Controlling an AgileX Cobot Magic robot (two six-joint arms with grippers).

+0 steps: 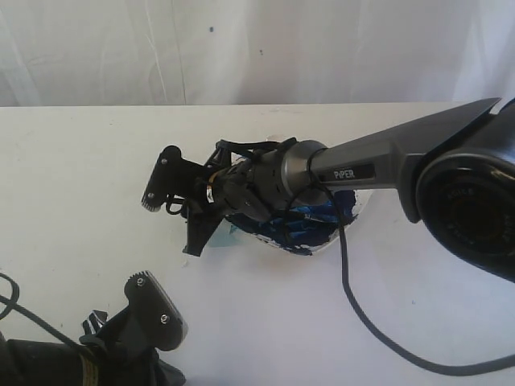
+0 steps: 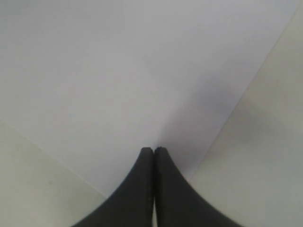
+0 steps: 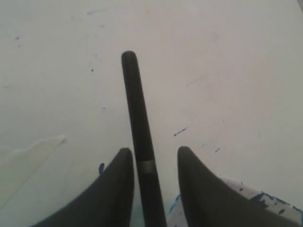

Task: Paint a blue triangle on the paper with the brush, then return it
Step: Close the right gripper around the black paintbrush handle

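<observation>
R pincer (image 3: 154,151) was released: both fingers (image 3: 118,189) stood apart w/ the brush (image 3: 135,104) running lengthwise btwn them. There was a clear gap btwn the handle and one finger. The handle sat right up against the other finger; contact or not, couldn't tell. The black handle stuck out well past the fingertips, its rounded end over the bare table (image 3: 222,71). The silver band (image 3: 147,166) on the shaft sat just behind the fingertips. The brush's other end ran back under the pincer body, hidden.

The paint dish (image 3: 267,201), white rim w/ blue splatter, lay just behind one finger, toward the wrist. In the ext. view the pincer and wrist hung over that dish, fingers pointing out past its rim. A few dark paint specks (image 3: 180,131) dotted the table ahead of the fingertips.

L pincer (image 2: 154,150) was clenched on nothing: fingertips pressed together, no gap. The paper (image 2: 118,71) lay directly below and ahead of it, plain white. Two of its edges ran off to either side of the fingers, w/ duller table beyond both. L and R pincers were well apart.
</observation>
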